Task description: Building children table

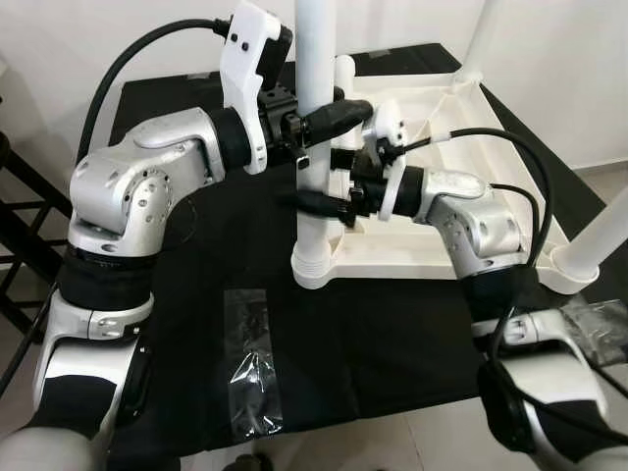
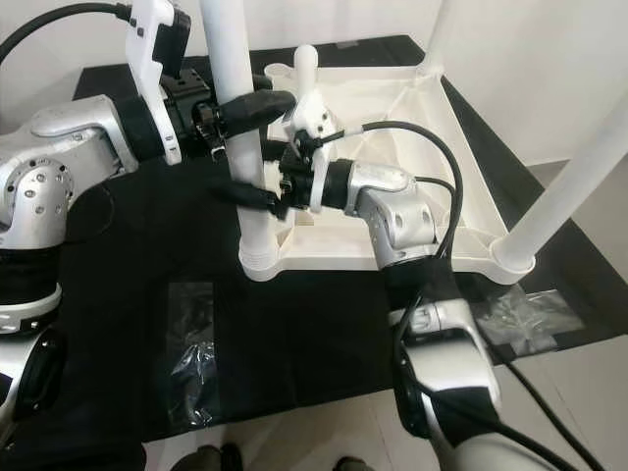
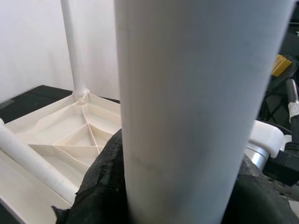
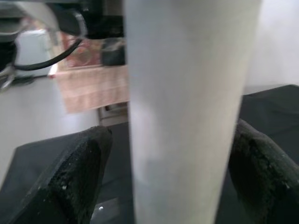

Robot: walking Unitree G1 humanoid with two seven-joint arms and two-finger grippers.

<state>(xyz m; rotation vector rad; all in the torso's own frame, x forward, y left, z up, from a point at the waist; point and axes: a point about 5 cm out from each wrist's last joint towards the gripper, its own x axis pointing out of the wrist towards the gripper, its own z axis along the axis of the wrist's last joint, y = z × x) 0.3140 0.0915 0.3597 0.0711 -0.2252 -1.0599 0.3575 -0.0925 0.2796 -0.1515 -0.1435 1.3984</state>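
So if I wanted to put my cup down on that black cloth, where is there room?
Free: the black cloth between the plastic bag and the right arm. Crowded: around the near table leg, where the left tool grips it and the right tool is open around it, and the upturned tabletop.

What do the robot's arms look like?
Both arms are shiny silver with black joints and small screws. Thick black cables loop over them. Each wrist wears a white plastic bracket. The left gripper and right gripper have long black fingers with a rough, grainy surface.
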